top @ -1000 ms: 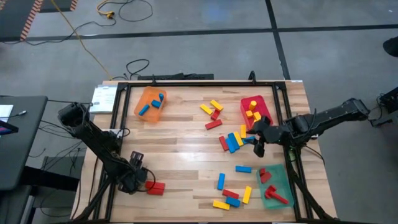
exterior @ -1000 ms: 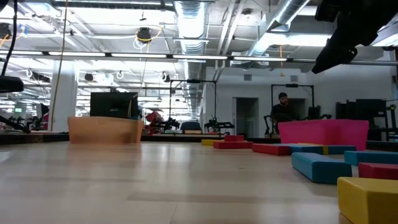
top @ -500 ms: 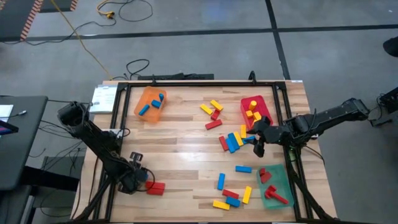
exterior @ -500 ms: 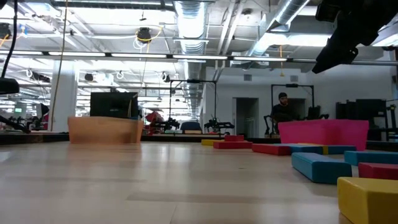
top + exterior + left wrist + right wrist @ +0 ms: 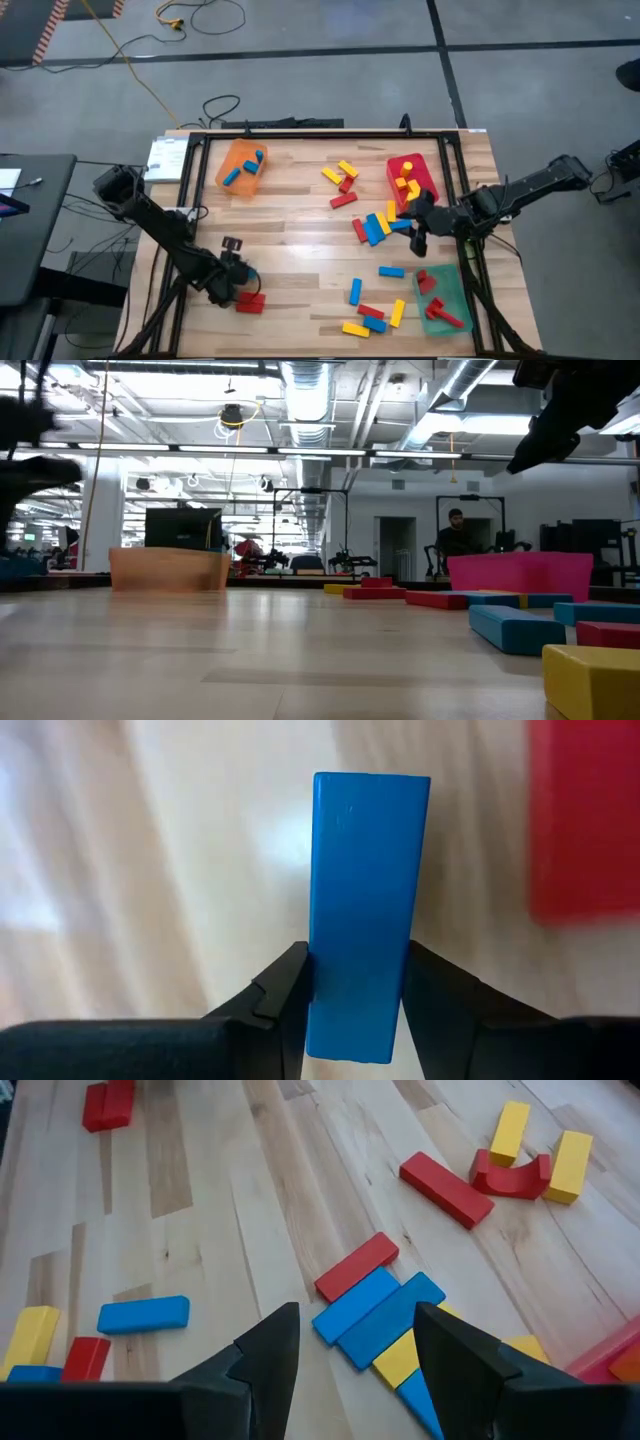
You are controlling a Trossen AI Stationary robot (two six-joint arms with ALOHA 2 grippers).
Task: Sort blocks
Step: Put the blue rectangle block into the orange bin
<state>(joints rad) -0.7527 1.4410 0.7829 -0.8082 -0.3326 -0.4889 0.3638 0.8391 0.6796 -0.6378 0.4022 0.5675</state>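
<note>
My left gripper [image 5: 236, 284] is near the table's front left and is shut on a blue block [image 5: 366, 890]. A red block [image 5: 250, 302] lies on the wood just beside it. My right gripper [image 5: 418, 236] hovers open over a cluster of blue, red and yellow blocks [image 5: 375, 226]; in its wrist view the fingers [image 5: 357, 1325] stand apart above the blue ones [image 5: 378, 1314] without touching. More blocks lie scattered at the middle [image 5: 342, 184] and the front right [image 5: 372, 305]. My left gripper pinches the blue block by its two long sides [image 5: 318, 995] between the two fingers, near the block's end closest to the wrist. The fingers point steeply down across the block. The block sticks out sideways from the fingers, roughly level over the table.
An orange tray [image 5: 231, 158] with blue blocks stands at the far left. A red tray [image 5: 392, 172] with yellow blocks is at the far right, and a green tray [image 5: 448, 285] with red blocks at the near right. A black frame [image 5: 300, 135] rims the table.
My left gripper has moved toward the table's right edge and a little up, now just above the red block. In the low view its arm has come in as a dark blur at the left. My right arm has kept still.
</note>
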